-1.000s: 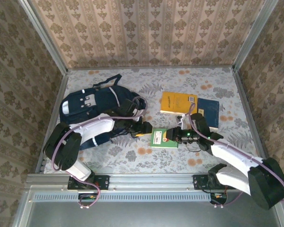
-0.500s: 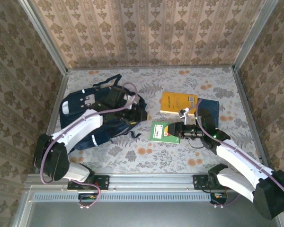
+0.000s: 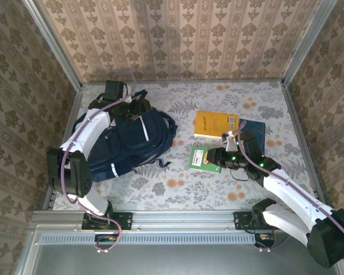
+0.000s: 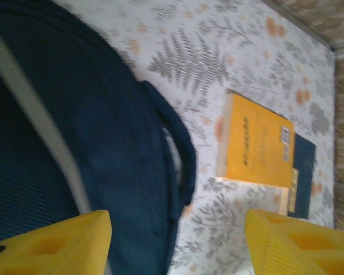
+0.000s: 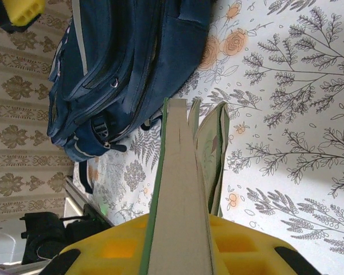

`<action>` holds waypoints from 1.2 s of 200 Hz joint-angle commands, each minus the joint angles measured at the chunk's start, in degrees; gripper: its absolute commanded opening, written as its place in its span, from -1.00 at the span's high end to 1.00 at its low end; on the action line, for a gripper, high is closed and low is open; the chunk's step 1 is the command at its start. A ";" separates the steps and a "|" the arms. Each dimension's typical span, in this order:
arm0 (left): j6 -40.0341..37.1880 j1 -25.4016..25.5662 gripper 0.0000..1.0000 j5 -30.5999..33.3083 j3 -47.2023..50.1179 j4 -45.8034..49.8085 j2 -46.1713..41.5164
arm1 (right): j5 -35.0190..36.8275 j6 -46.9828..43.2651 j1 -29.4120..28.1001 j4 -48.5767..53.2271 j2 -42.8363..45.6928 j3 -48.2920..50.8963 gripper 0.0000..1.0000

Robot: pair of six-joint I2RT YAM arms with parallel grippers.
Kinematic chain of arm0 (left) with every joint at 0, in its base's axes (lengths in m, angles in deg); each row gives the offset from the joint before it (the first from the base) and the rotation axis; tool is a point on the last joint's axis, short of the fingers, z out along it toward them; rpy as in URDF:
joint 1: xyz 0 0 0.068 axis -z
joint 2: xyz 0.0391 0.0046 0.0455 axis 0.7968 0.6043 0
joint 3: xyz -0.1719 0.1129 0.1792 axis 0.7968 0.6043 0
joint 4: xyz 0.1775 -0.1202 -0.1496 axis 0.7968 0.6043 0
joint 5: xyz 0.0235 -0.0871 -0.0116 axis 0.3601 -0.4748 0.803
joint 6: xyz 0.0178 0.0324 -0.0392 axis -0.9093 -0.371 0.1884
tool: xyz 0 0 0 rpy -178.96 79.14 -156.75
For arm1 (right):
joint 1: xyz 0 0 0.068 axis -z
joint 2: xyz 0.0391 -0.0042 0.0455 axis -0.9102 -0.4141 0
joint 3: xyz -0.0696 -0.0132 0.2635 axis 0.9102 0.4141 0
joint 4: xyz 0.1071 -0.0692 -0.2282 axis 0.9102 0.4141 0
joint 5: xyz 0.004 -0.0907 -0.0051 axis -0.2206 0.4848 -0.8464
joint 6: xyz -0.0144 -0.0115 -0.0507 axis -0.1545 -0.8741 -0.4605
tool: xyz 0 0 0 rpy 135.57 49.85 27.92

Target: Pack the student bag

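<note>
Early days on this one, I'd say. The backpack (image 3: pixel 126 143) lies flat on the left side of the table (image 3: pixel 178 189), and as far as I can see nothing is in it yet. Can't tell if any zip is open. The right gripper (image 3: pixel 212 160) is clamped on a green book (image 3: pixel 202 158), just right of the backpack. The left gripper (image 4: pixel 176 223) hovers over the backpack's top end, jaws apart and empty. A yellow book (image 3: pixel 217 124) and a blue book (image 3: pixel 255 136) lie further back, waiting.
</note>
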 commanded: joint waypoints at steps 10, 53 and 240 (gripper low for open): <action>-1.05 -0.95 -0.21 2.59 -3.81 3.45 3.97 | 0.85 -1.84 0.65 -0.45 0.13 -0.37 1.00; -0.64 -0.95 -0.10 1.32 -5.54 3.09 7.62 | -0.32 -2.64 2.08 -1.02 -1.13 0.11 1.00; 1.62 5.89 1.00 -3.85 -1.76 -4.62 12.77 | 1.84 -2.84 4.37 0.63 3.27 2.18 1.00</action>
